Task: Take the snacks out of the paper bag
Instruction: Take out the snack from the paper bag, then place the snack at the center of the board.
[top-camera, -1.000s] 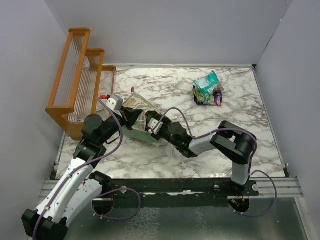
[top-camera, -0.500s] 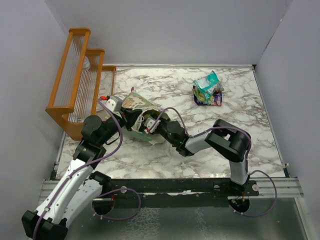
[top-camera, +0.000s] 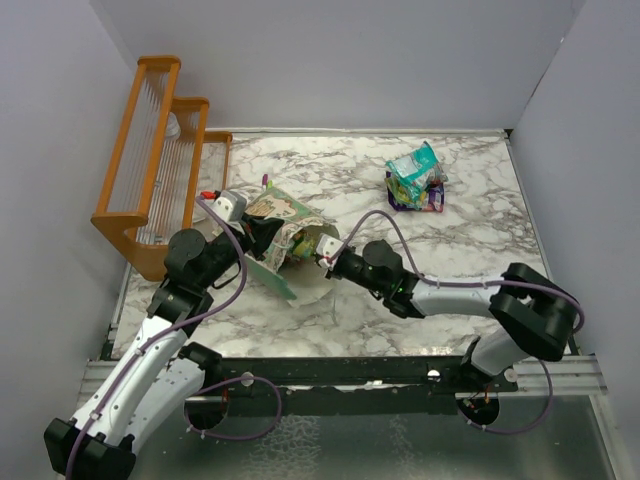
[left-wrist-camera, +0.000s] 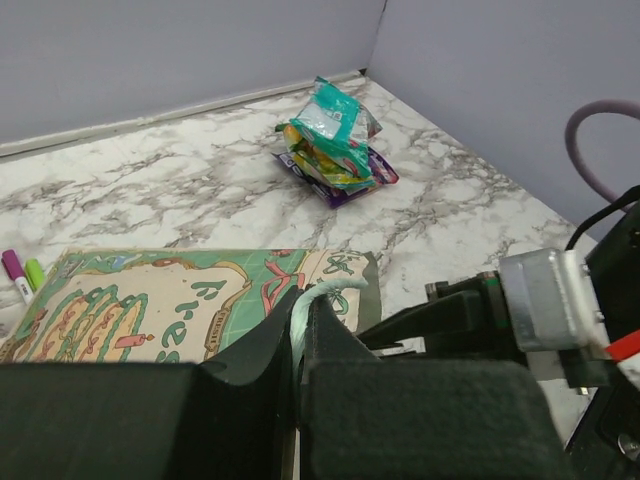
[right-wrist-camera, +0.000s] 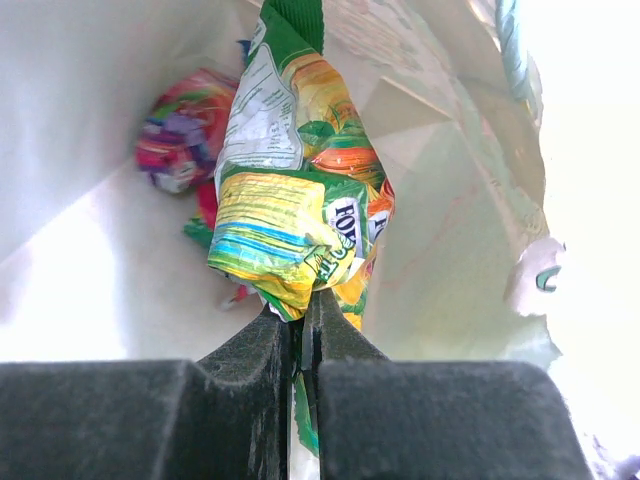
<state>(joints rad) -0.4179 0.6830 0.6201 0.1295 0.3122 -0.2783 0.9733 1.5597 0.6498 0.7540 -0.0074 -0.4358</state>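
Over the last second the right hand has backed out toward 3 o'clock to the mouth of the paper bag, which lies at about 9 o'clock on the tabletop. Its fingers are clamped on a green-and-yellow packet that is not quite clear of the cream interior. The left hand stays pinched shut on the bag's cord handle. A pink packet lies deeper inside, so by my reading at least one more trip is needed before the bag is emptied onto the pile of packets at 1 o'clock.
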